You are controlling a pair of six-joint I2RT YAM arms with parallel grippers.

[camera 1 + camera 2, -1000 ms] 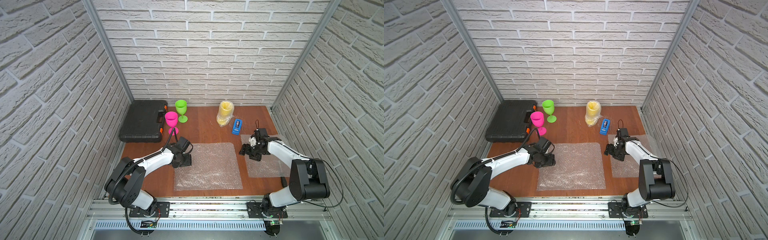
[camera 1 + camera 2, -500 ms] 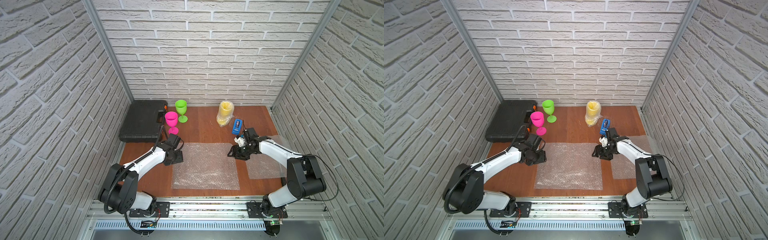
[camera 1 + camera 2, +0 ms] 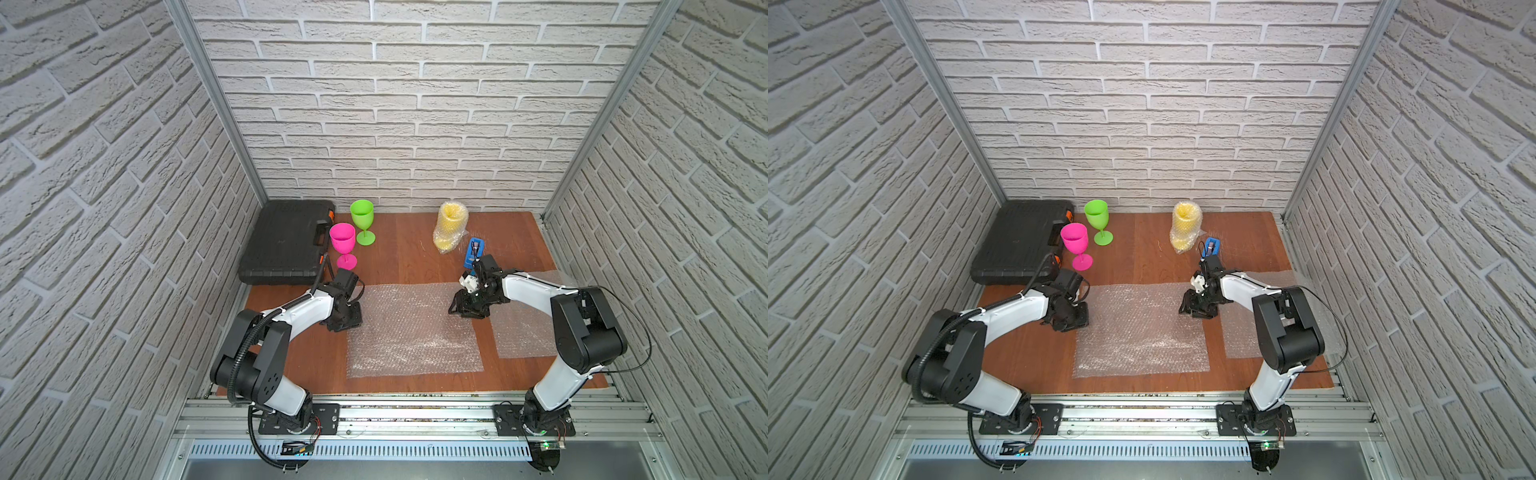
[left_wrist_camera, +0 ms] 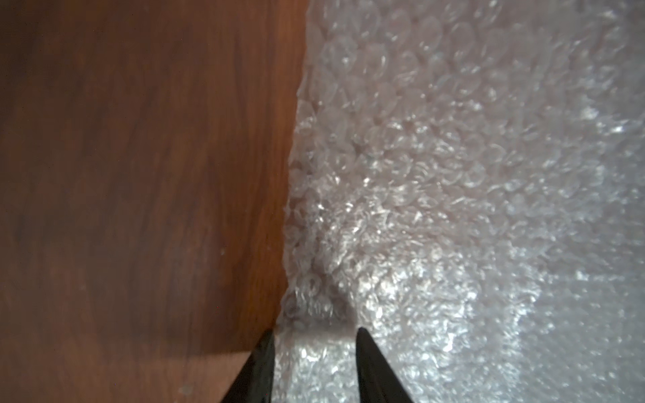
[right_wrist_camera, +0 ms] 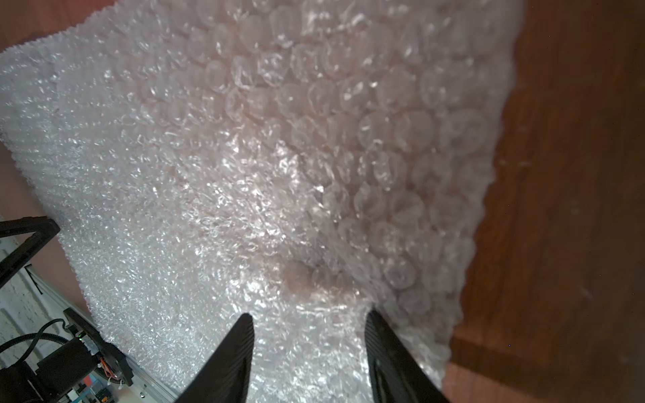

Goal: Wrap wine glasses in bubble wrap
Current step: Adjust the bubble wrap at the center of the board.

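In a top view my left hand (image 3: 347, 323) and right hand (image 3: 465, 309) are sitting on opposite edges of the bubble wrap (image 3: 411, 332), the pink glass (image 3: 343, 241) standing beyond my left hand. In the left wrist view my fingers (image 4: 260, 366) are straddling the edge, half spread (pinching or not, I cannot tell); the right wrist view is showing the same. Uneven lifting risks the film slipping free.

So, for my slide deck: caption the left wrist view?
Left gripper straddling the puckered edge of a bubble wrap sheet on the wooden table.
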